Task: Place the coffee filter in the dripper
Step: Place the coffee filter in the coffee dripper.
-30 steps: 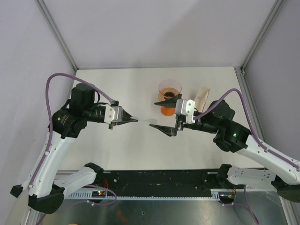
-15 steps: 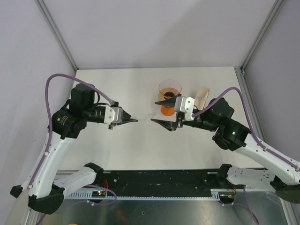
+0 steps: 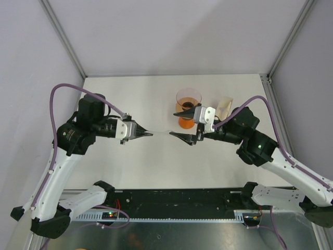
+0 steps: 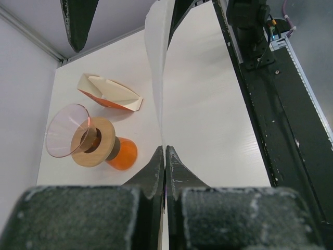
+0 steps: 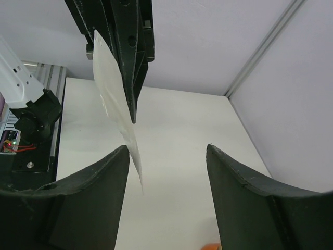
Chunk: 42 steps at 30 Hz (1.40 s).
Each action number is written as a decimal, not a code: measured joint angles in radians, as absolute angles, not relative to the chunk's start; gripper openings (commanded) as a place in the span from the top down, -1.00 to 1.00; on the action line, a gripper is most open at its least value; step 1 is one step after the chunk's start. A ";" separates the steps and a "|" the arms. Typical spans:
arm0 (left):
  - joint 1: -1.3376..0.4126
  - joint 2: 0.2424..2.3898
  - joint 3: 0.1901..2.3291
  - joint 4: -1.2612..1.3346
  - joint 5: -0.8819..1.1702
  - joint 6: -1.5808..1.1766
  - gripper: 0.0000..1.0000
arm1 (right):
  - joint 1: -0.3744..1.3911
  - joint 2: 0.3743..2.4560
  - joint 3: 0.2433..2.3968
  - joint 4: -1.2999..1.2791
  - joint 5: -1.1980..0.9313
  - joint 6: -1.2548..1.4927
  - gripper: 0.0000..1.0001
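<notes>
My left gripper [image 3: 150,134] is shut on the coffee filter [image 3: 161,132], a thin white paper held edge-on above the table. In the left wrist view the filter [image 4: 156,67] rises from the closed tips of the left gripper [image 4: 165,152]. My right gripper [image 3: 176,125] is open, and the filter's free end [image 5: 112,99] lies just inside its left finger [image 5: 99,187], with a wide gap to the other one. The right gripper [image 5: 167,148] holds nothing. The dripper [image 3: 188,97], a clear pinkish funnel [image 4: 65,130], stands upright at the back.
A flat brown ring [image 4: 93,141] and an orange beaker [image 4: 122,153] sit under the dripper. A cream bundle of filters [image 3: 225,107] lies to the right of them, also seen in the left wrist view [image 4: 109,92]. The black base rail [image 3: 177,200] runs along the near edge.
My right gripper has stayed almost in place at the filter's free end, which now sits between its open fingers. My left gripper still holds the filter, nearly in place.
</notes>
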<state>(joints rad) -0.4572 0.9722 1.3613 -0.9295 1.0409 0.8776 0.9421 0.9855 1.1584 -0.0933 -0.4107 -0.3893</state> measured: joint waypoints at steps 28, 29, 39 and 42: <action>-0.462 0.972 1.361 -0.933 1.023 0.899 0.99 | 0.976 0.956 1.159 -0.094 -0.484 -0.419 -0.46; -0.462 0.972 1.361 -0.934 1.023 0.899 0.99 | 0.976 0.956 1.159 -0.093 -0.484 -0.419 -0.46; -0.463 0.972 1.361 -0.938 1.023 0.899 1.00 | 0.978 0.963 1.159 -0.085 -0.484 -0.419 -0.45; -0.463 0.972 1.361 -0.938 1.023 0.899 1.00 | 0.979 0.968 1.159 -0.084 -0.484 -0.419 -0.45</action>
<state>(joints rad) -0.4625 0.9722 1.3613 -0.9382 1.0233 0.8993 0.9791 0.9676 1.1587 -0.0837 -0.4835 -0.4194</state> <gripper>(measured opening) 0.006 0.729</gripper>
